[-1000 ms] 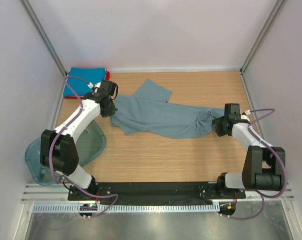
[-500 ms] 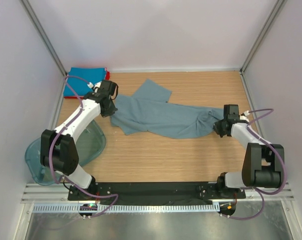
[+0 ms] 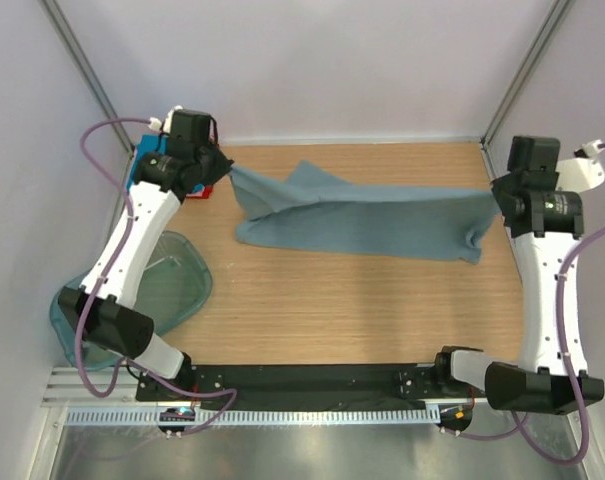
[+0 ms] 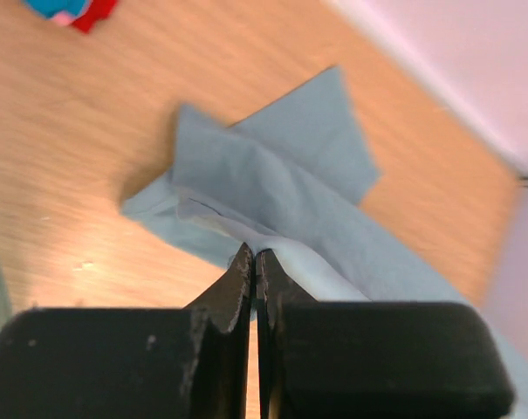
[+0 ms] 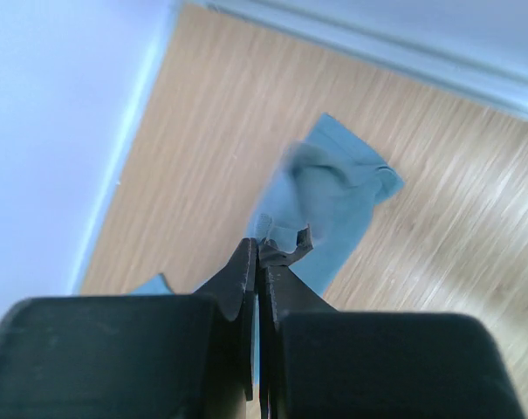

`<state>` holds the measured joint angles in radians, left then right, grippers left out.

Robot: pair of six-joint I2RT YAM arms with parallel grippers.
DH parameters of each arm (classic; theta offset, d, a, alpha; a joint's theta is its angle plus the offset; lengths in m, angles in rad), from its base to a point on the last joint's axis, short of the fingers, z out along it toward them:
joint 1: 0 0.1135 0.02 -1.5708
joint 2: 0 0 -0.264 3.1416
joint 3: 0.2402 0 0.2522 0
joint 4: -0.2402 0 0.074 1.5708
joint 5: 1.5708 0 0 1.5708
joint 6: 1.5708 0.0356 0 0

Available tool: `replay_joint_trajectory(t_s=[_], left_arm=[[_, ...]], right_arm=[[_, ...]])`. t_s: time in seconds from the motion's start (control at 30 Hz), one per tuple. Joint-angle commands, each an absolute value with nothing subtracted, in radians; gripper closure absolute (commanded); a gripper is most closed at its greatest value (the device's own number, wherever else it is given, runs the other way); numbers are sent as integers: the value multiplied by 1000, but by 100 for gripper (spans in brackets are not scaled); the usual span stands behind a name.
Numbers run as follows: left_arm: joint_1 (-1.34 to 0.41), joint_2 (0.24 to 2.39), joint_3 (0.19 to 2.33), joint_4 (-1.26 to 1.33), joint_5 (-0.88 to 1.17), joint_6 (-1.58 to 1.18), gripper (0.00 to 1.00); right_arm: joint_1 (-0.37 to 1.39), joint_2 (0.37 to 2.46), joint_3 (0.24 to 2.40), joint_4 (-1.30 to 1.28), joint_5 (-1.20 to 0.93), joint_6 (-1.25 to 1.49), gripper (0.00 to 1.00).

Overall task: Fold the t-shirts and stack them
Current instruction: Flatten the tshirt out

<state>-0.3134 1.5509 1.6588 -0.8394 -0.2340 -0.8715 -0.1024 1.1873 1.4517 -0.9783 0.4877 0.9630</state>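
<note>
Pincer grip both ends: left pincer [image 3: 225, 172], right pincer [image 3: 497, 205] clamp grey-blue t-shirt [image 3: 362, 225].
Stretched taut over table [image 3: 332, 310], likely flattening before folding.

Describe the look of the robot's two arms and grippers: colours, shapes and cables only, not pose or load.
Both the left arm and the right arm have white tubular links joined by bulky black joint housings. A lilac cable loops alongside each. The left gripper and the right gripper are matt black, blocky at the root and tapering to thin, slightly scuffed tips.
</note>
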Motion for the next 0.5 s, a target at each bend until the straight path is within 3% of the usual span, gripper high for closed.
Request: replay_joint_trajectory(t_s=[0.0, 0.27, 0.4, 0.47], left_arm=[[-322, 1459, 1822, -867, -160, -986, 100], [-334, 1198, 2011, -913, -161, -1066, 100], [-336, 1146, 2083, -1018, -97, -1126, 100], [-334, 1140, 2129, -1058, -43, -1141, 100]], right_arm=[[-110, 1200, 1661, -1228, 620, 884, 99], [-110, 1226, 2170, -1456, 520, 789, 99], [-109, 1195, 2281, -1616, 381, 799, 99], [-109, 1096, 2212, -1621, 351, 811, 99]])
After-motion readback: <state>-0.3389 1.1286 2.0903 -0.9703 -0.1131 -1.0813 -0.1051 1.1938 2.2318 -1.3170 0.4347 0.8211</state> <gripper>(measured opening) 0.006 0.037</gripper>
